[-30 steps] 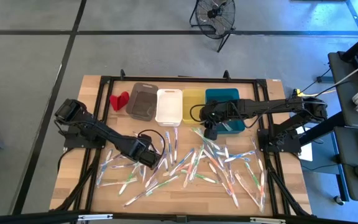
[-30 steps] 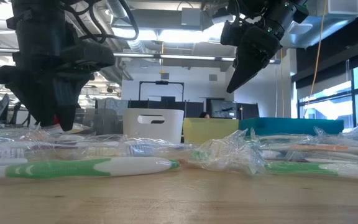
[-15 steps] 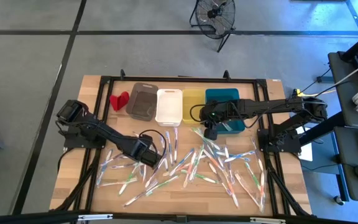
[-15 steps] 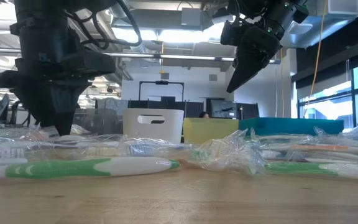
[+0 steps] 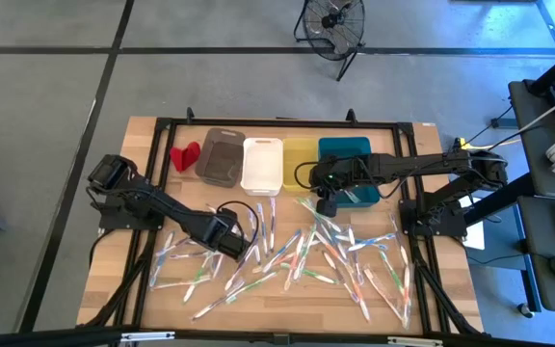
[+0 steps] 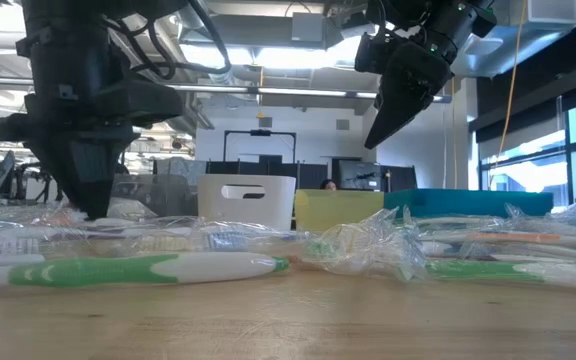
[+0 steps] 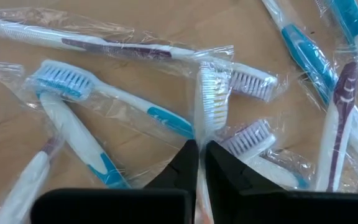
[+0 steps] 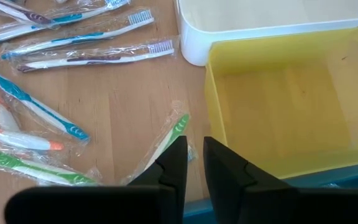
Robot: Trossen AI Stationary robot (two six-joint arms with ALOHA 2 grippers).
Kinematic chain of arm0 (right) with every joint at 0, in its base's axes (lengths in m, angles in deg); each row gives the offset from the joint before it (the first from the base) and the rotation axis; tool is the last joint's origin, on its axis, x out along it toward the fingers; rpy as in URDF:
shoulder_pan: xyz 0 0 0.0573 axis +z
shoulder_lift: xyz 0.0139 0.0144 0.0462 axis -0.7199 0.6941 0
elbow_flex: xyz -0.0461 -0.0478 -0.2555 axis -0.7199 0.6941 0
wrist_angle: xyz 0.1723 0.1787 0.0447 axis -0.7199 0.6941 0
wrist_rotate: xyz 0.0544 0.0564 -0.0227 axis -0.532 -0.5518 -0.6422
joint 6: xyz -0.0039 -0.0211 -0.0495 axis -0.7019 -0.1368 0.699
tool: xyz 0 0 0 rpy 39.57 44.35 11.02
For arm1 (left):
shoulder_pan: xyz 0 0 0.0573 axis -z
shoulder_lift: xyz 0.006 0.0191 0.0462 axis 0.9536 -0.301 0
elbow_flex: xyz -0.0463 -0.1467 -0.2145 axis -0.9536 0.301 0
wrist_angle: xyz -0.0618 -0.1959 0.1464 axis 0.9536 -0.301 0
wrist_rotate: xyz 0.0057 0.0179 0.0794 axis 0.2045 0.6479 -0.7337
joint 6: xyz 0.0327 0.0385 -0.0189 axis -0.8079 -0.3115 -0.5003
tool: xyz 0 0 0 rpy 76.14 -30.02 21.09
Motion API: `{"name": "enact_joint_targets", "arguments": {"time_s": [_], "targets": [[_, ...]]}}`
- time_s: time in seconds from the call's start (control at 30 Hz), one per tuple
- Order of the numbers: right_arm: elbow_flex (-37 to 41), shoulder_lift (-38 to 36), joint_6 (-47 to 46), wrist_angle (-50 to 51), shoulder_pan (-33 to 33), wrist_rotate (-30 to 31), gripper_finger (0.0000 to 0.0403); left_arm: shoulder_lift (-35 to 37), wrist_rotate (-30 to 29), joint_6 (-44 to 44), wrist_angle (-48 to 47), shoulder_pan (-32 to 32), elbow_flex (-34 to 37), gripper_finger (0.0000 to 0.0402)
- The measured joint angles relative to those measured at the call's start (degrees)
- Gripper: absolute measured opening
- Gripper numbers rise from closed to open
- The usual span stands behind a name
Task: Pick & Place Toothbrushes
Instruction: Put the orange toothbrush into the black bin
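Note:
Many toothbrushes (image 5: 297,255) in clear wrappers lie flat and scattered over the near half of the wooden table. My left gripper (image 5: 231,249) points down into the left part of the pile and is shut on one with white bristles (image 7: 211,93). My right gripper (image 5: 326,207) hangs well above the table (image 6: 373,140) by the near end of the yellow bin (image 8: 278,99). It is shut, with nothing between its fingers. A green toothbrush (image 8: 169,137) lies on the table below it. My left gripper pinches the wrapped white-bristled toothbrush between its two fingers just behind the head (image 7: 202,134). The fingers come from above, pointing steeply down, and stand across the toothbrush. The head (image 7: 211,87) lies on the table among other toothbrushes.
Along the far side stand a grey bin (image 5: 223,159), a white bin (image 5: 262,164), the yellow bin (image 5: 299,154) and a teal bin (image 5: 347,149), side by side. A small red object (image 5: 184,154) lies left of the grey bin. A black frame borders the table.
My left gripper has shut over the pile without shifting from its place, taking hold of the white-bristled toothbrush. My right arm has kept still.

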Motion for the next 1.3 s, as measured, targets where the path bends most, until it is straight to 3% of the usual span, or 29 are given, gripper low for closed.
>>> {"name": "enact_joint_targets", "arguments": {"time_s": [0.47,0.83,1.03,1.3], "targets": [[0.02,0.0,0.07,0.02,0.0,-0.18,0.0067,7.57,-5.11,-4.78,-1.14,-0.02,-2.27,0.0008],[0.02,0.0,-1.64,2.62,0.45,-4.57,0.007,16.66,-15.52,-13.2,-13.51,-2.01,-10.6,0.0008],[0.02,0.0,-4.37,2.62,2.39,-4.68,0.0052,20.87,-14.94,-22.71,-21.76,-10.44,-15.82,0.0008],[0.02,0.0,-7.26,2.47,5.51,-4.68,0.0033,24.03,-11.71,-42.98,-22.45,-30.91,-21.0,0.0008]]}}
